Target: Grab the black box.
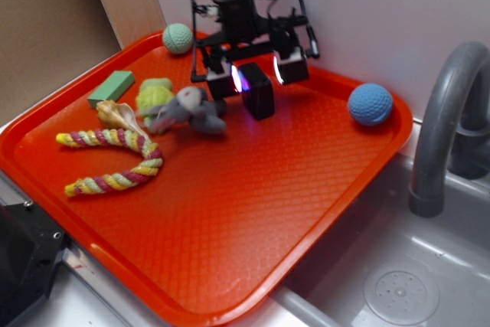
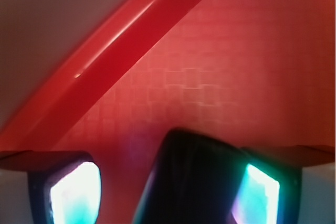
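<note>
The black box [image 1: 257, 90] stands upright on the red tray [image 1: 253, 204] near its far rim. My gripper [image 1: 255, 76] is lowered over it, open, with one finger on each side of the box. In the wrist view the box [image 2: 197, 182] fills the lower middle between my glowing pads; it sits against the right pad [image 2: 260, 195], with a gap to the left pad [image 2: 73, 192]. The jaws are not closed on it.
A blue ball [image 1: 370, 104] lies at the tray's right corner and a green ball [image 1: 178, 38] at the far left. A grey plush toy [image 1: 191, 111], a shell [image 1: 119, 115], a flat green block [image 1: 112, 87] and a rope toy [image 1: 115, 160] lie left of the gripper. A sink and faucet [image 1: 444, 128] are on the right.
</note>
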Robot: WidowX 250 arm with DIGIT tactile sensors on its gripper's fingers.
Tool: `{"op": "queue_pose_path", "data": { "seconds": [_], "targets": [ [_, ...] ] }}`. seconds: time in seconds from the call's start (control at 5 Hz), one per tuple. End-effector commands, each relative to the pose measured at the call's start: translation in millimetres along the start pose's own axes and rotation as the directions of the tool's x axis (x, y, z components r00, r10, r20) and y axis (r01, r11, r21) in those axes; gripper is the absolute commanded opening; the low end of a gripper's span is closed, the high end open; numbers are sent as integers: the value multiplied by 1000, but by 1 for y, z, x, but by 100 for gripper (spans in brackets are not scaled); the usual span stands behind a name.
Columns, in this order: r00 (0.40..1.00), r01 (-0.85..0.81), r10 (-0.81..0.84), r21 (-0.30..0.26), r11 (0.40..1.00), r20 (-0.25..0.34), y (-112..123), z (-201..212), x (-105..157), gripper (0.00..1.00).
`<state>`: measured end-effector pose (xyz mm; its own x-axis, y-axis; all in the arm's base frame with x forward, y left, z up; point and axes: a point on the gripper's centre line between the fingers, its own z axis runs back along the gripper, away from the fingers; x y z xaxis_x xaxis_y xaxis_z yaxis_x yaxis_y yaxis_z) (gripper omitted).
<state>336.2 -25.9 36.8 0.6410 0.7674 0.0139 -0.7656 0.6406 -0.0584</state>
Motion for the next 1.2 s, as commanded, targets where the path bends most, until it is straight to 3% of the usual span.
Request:
{"op": "queue_pose_path", "data": {
  "seconds": [0.0, 0.2, 0.4, 0.6, 0.8, 1.0],
  "targets": [
    [999, 39, -39, 15, 999, 31, 3, 24, -4, 0],
    [970, 224, -227, 38, 974, 93, 13, 72, -2, 0],
    [875, 459, -448, -22, 888, 185, 35, 123, -18, 0],
    [726, 669, -676, 95, 737, 126, 44, 177, -34, 0],
    [545, 834, -837, 69, 548, 52, 47, 210, -44, 0],
    [517, 855, -856, 24, 518, 20, 49, 208, -50, 0]
  ]
}}
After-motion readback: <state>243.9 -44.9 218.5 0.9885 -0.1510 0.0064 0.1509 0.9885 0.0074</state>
